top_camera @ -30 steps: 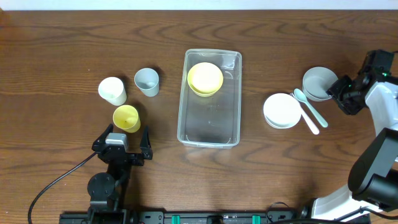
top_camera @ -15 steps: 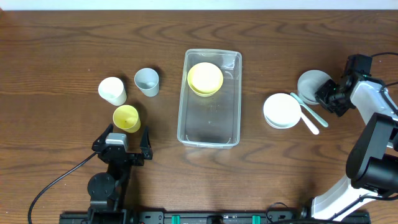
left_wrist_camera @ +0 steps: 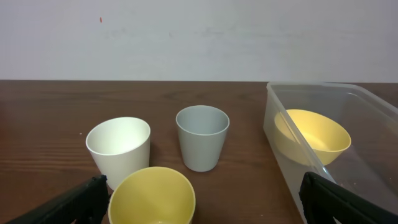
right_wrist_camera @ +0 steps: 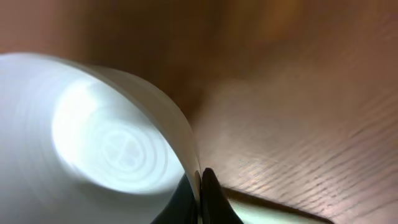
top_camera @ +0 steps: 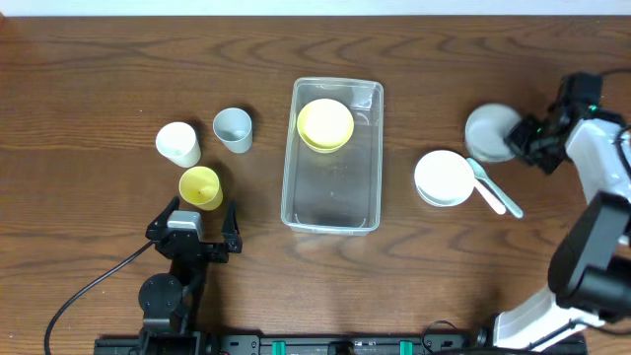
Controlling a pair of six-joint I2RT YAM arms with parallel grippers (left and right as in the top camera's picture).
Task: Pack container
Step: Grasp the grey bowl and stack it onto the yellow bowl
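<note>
Brown wood-grain desk (top_camera: 99, 59) fills the overhead view, and a pale wall (left_wrist_camera: 199, 31) stands behind it. At the near left the left arm (top_camera: 182, 247) sits low, its jaws spread wide and empty, facing a white cup (top_camera: 178, 144), a yellow cup (top_camera: 200, 187) and a grey cup (top_camera: 233, 129). The container (top_camera: 331, 197) stands upright at mid-desk, mouth up and long axis near-to-far, with a yellow bowl (top_camera: 325, 124) in its far end. To its right lie a white bowl (top_camera: 445, 177) and a spoon (top_camera: 493, 189). The right arm (top_camera: 592, 158) reaches in from the right edge, its jaws pinched on the rim of a grey bowl (top_camera: 488, 133).
</note>
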